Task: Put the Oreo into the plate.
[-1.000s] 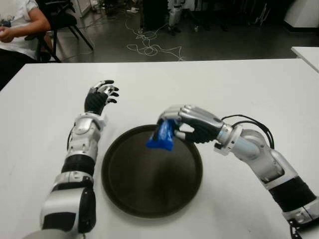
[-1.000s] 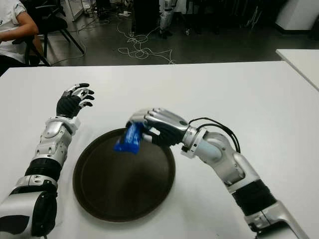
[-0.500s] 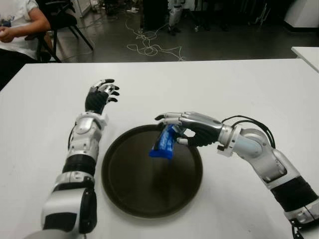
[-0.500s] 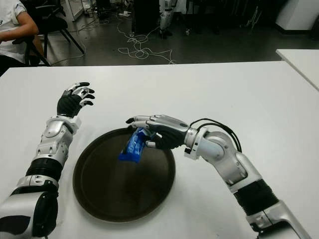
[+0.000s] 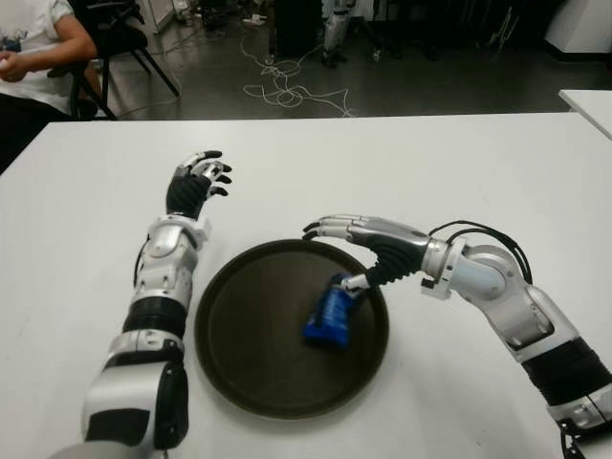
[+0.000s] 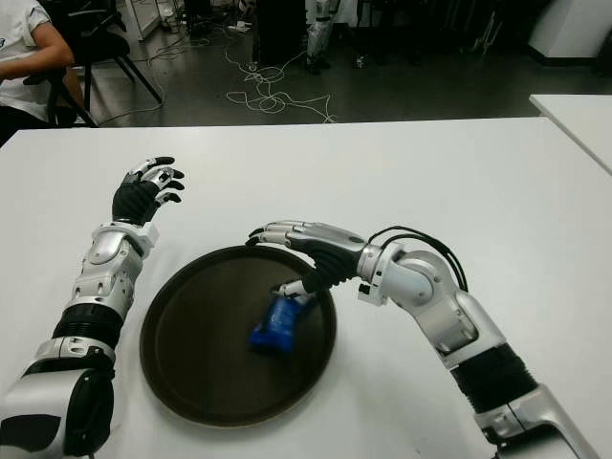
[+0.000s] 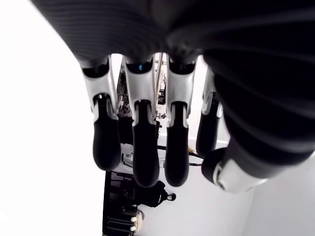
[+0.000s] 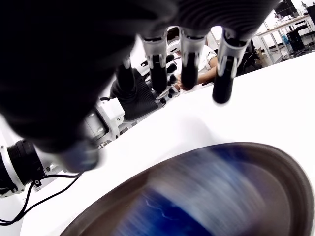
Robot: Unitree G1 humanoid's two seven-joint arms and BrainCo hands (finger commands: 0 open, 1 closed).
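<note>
The Oreo [image 5: 331, 317] lies in the plate [image 5: 239, 373], your right hand [image 5: 359, 239] spread empty above its rim, so lift it clear; left hand [image 5: 194, 185] idles open.

Robot body rundown: both arms silver metal shells split by black ribbed bands, chunky black-and-silver segments up near shoulders. Left hand [image 5: 196, 184] black palm and back, silver knuckle plates, black rubbery fingertips [image 7: 107, 142]. Right hand [image 5: 359, 241] same deal, silver finger links over black ribbed palm, black tips. Round silver wrist joint [image 5: 475, 273] behind right hand, with thin black cables [image 5: 483, 232] looping over it. Left forearm [image 5: 164, 263] has silver casing and white block at wrist.
</note>
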